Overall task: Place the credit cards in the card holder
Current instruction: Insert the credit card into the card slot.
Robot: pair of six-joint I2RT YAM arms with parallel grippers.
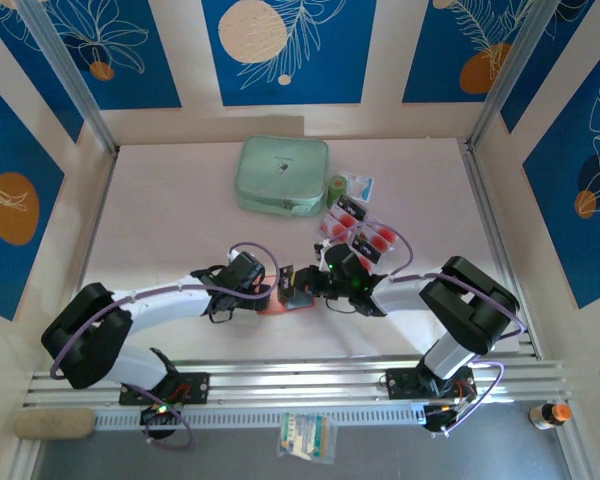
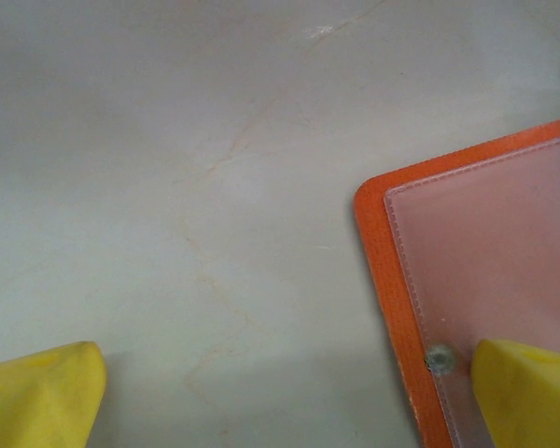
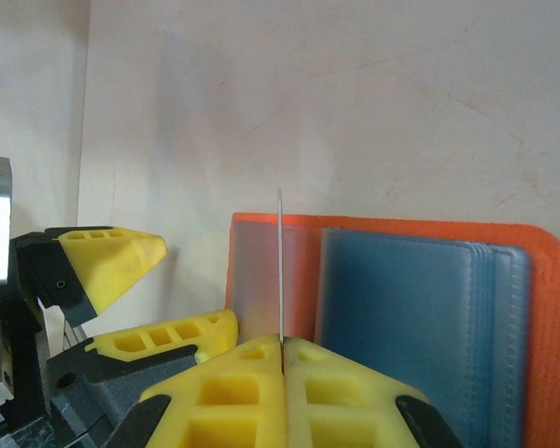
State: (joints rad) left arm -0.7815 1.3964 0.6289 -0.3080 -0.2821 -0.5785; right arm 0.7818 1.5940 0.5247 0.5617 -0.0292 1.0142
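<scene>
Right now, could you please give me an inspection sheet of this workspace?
Surface: pale tabletop, faintly scuffed.
Job's things: orange-red folding card holder lies open, blue-grey pockets up; pale red-dotted credit cards piled farther back.
Clutter: mint-green zip case, small green roll.
Hands: left hand open, one finger over the holder's clear pocket; right hand shut on a thin black card seen edge-on.
Cables: purple cables loop along both arms.
Surroundings: blue floral wall panels, aluminium rails.

Apart from "Vip" on the cards, no lettering, number or brand can be read anywhere. The small packet (image 1: pixel 306 437) at the near edge carries print too small to make out, and the mint-green case (image 1: pixel 282 175) bears only a faint, illegible mark.
</scene>
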